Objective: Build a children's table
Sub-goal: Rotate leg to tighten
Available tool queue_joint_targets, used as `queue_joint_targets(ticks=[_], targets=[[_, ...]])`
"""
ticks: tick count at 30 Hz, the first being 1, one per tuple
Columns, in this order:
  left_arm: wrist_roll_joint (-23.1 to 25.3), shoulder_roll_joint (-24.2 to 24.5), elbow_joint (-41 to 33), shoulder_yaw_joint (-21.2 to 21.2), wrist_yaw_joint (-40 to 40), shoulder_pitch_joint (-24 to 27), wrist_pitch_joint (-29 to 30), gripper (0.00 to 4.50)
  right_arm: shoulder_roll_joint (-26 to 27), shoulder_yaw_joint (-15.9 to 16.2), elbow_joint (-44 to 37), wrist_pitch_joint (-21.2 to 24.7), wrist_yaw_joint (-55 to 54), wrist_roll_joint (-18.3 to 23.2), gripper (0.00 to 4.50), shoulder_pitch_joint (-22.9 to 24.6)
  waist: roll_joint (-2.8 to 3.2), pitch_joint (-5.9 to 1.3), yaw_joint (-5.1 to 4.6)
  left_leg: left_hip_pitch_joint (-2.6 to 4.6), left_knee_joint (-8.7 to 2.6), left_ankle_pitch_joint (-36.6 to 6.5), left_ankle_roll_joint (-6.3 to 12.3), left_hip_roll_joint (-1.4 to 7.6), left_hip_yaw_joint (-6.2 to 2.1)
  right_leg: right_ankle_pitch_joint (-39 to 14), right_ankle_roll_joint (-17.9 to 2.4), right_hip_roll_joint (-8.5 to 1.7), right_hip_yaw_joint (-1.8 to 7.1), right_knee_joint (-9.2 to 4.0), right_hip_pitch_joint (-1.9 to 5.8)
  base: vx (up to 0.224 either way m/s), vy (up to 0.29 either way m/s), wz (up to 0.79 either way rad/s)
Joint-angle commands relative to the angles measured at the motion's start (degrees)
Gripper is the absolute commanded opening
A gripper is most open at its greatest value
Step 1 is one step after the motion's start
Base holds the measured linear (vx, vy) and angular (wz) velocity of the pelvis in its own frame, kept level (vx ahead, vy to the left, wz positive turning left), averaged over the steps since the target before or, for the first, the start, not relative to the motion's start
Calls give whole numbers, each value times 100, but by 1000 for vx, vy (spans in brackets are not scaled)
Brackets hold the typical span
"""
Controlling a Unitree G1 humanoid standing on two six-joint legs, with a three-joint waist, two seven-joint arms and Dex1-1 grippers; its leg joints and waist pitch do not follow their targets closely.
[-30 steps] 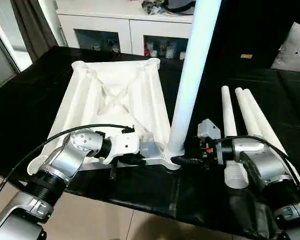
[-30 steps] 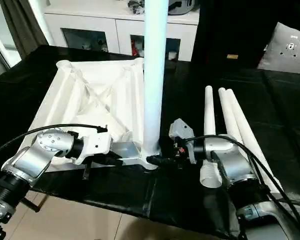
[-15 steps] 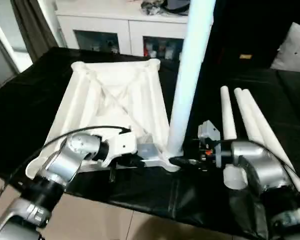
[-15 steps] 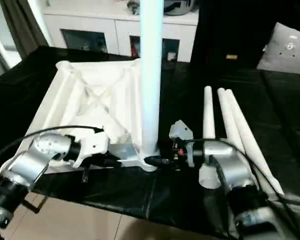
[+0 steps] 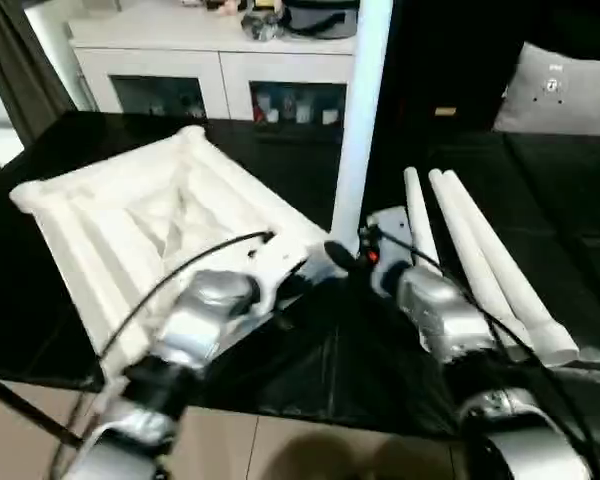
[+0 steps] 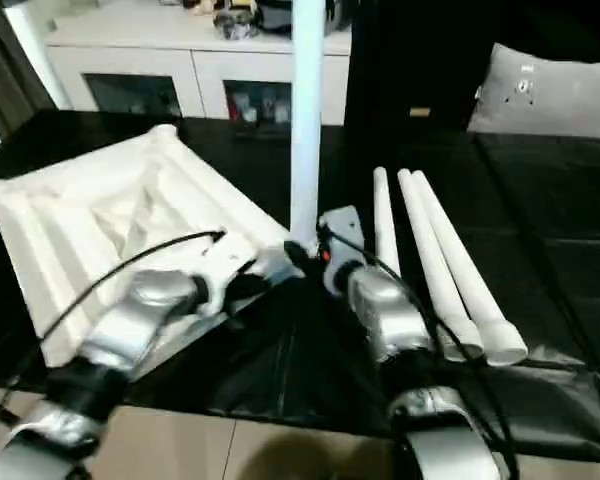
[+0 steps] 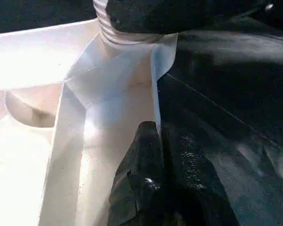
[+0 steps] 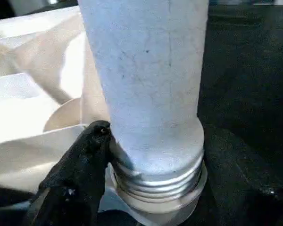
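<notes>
Tabletop (image 5: 150, 230) lies upside down on the black-covered bench (image 5: 540, 200), ribbed underside up, sitting toward the bench's left side, one corner pointing at the front edge near the middle. I read that as the reason it's flipped: the corner sockets face up so legs can go in from above.

One leg (image 5: 358, 120) stands upright in that front corner socket (image 8: 155, 188), long axis vertical, top end running out of frame, thick threaded end down. In the right wrist view a few thread rings are visible above the socket rim, so I judge it's not fully seated yet.

My right gripper (image 5: 342, 256) is at the leg's base, fingers (image 8: 80, 165) spread around the thick end, one pad touching it just above the threads; the other side is hidden, so a firm clamp I can't confirm. Looks placed low to turn or steady the leg.

My left gripper (image 7: 148, 188) has its fingers closed on the tabletop's rim wall beside the same socket, one on each side, gripping it. Probably bracing the top so it doesn't spin.

Three spare legs (image 5: 470, 250) lie flat side by side toward the bench's right side, long axes running back to front, wide ends toward the front edge. White cabinet (image 5: 210, 70) beyond the back edge.
</notes>
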Motion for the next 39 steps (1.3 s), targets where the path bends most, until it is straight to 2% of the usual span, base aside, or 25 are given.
queue_joint_targets(ticks=[1, 3, 5, 7, 10, 11, 13, 14, 15, 16, 17, 18, 19, 21, 23, 24, 25, 26, 27, 28, 29, 33, 34, 35, 39], targets=[[-18, -266, -82, -552, -107, -137, -169, 0, 369, 303, 201, 128, 300, 35, 340, 146, -5, -218, 1, -95, -474, -1579, 393, 218, -93, -3006, -445, -365, 227, -606, 259, 0, 0, 0], [-5, -227, -73, -551, -106, -136, -178, 0, 334, 296, 141, 97, 353, 42, 355, 179, -13, -234, 24, -67, -477, -1589, 406, 229, -83, -2833, -554, -384, 264, -581, 246, 0, 0, 0], [74, -61, -10, -566, -155, -132, -296, 0, 159, 287, -43, -29, 557, 75, 380, 300, -6, -241, 44, -104, -495, -1434, 446, 251, -84, -2450, -707, -390, 302, -525, 279, 0, 0, 0], [243, 216, 106, -634, -274, -119, -556, 0, -167, 235, -358, -223, 945, 169, 400, 499, 5, -263, 67, -107, -482, -1335, 509, 249, -72, -2224, -781, -398, 324, -496, 299, 0, 0, 0], [335, 372, 173, -641, -380, -93, -701, 0, -447, 198, -588, -325, 1321, 263, 418, 629, -19, -277, 124, -111, -468, -1055, 637, 256, -46, -1868, -938, -392, 347, -455, 312, 0, 0, 0], [328, 464, 191, -656, -470, -79, -800, 0, -643, 179, -674, -413, 1507, 260, 435, 676, -3, -301, 176, -119, -441, -757, 702, 256, -36, -1564, -1036, -395, 353, -415, 334, 0, 0, 0], [287, 601, 177, -693, -640, -46, -927, 0, -921, 147, -768, -505, 1810, 278, 444, 720, -13, -321, 192, -160, -424, -438, 776, 256, -38, -1221, -1137, -395, 353, -348, 370, 0, 0, 0], [270, 686, 161, -723, -753, -21, -1010, 0, -1077, 138, -820, -543, 2025, 308, 444, 737, -14, -356, 206, -174, -396, -260, 860, 254, -44, -916, -1207, -391, 351, -308, 386, 0, 0, 0], [237, 780, 144, -763, -899, 8, -1124, 0, -1231, 130, -867, -599, 2252, 340, 444, 749, -9, -375, 216, -170, -381, -120, 916, 260, -47, -680, -1267, -389, 355, -269, 382, 0, 0, 0], [202, 905, 150, -823, -1099, 33, -1224, 0, -1469, 133, -883, -646, 2629, 385, 444, 734, 36, -398, 217, -174, -342, 202, 1069, 265, -51, -170, -1386, -371, 350, -209, 365, 0, 0, 0], [190, 970, 163, -857, -1202, 38, -1283, 0, -1571, 158, -847, -702, 2767, 356, 444, 707, 22, -404, 216, -187, -319, 414, 1237, 274, -54, 164, -1494, -361, 345, -161, 360, 0, 0, 0], [187, 984, 166, -865, -1224, 39, -1296, 0, -1594, 163, -839, -714, 2798, 350, 444, 701, 62, -388, 223, -189, -319, 427, 1297, 274, -52, 180, -1533, -366, 338, -163, 349, 0, 0, 0], [189, 1130, 189, -943, -1441, 52, -1443, 0, -1793, 265, -756, -828, 3123, 270, 444, 635, 48, -380, 222, -188, -316, 316, 1337, 269, -39, 31, -1544, -375, 328, -187, 355, 0, 0, 0], [198, 1322, 214, -1043, -1756, 69, -1701, 0, -2002, 416, -662, -965, 3547, 195, 444, 524, 30, -356, 230, -191, -337, 65, 1298, 274, -26, -352, -1496, -379, 321, -234, 363, 0, 0, 0], [146, 1424, 181, -1085, -1984, 93, -1857, 0, -2062, 465, -598, -1016, 3730, 195, 444, 426, 38, -332, 239, -173, -369, -269, 1101, 288, -22, -883, -1400, -378, 320, -289, 352, 0, 0, 0], [128, 1451, 171, -1095, -2048, 99, -1894, 0, -2077, 480, -583, -1033, 3781, 200, 444, 401, 38, -329, 237, -167, -377, -355, 1049, 289, -17, -982, -1382, -378, 322, -302, 350, 0, 0, 0], [95, 1535, 139, -1139, -2222, 117, -2019, 0, -2100, 525, -552, -1043, 3940, 221, 444, 336, -6, -324, 243, -158, -387, -441, 963, 294, -9, -1093, -1342, -373, 332, -317, 346, 0, 0, 0], [48, 1628, 103, -1181, -2422, 140, -2171, 0, -2127, 588, -520, -1097, 4145, 235, 444, 276, 24, -327, 269, -154, -394, -488, 921, 294, -15, -1143, -1337, -374, 330, -308, 346, 0, 0, 0], [16, 1695, 78, -1211, -2563, 156, -2275, 0, -2145, 635, -496, -1136, 4298, 244, 444, 238, 31, -326, 271, -156, -396, -492, 896, 303, -11, -1138, -1328, -374, 336, -300, 344, 0, 0, 0], [-14, 1758, 50, -1237, -2692, 169, -2346, 0, -2150, 673, -464, -1139, 4445, 260, 444, 205, -17, -327, 281, -157, -396, -499, 898, 305, -9, -1138, -1320, -373, 335, -302, 340, 0, 0, 0], [-36, 1798, 33, -1252, -2776, 177, -2386, 0, -2152, 698, -438, -1140, 4544, 274, 418, 183, 18, -335, 326, -150, -389, -400, 906, 316, -3, -1008, -1338, -375, 345, -269, 333, 0, 0, 0], [-17, 1969, 8, -1327, -3008, 165, -2523, 0, -2195, 931, -252, -1230, 5015, 192, 405, 94, 17, -352, 386, -143, -370, -123, 980, 331, -2, -596, -1469, -378, 352, -204, 321, 0, 0, 0], [-10, 1976, 16, -1319, -3035, 164, -2550, 0, -2197, 960, -222, -1220, 5087, 191, 388, 82, 6, -360, 399, -148, -368, -69, 991, 332, -2, -538, -1476, -382, 355, -185, 336, 0, 0, 0], [-9, 2001, 20, -1319, -3104, 158, -2602, 0, -2187, 1042, -197, -1210, 5223, 172, 376, 69, -11, -363, 411, -149, -366, -20, 1013, 333, -3, -508, -1487, -386, 355, -174, 336, 0, 0, 0], [-35, 2025, 37, -1329, -3178, 143, -2668, 0, -2153, 1087, -139, -1247, 5326, 154, 344, 34, -11, -355, 437, -147, -367, -98, 977, 324, 11, -699, -1443, -393, 358, -202, 333, 0, 0, 0]])
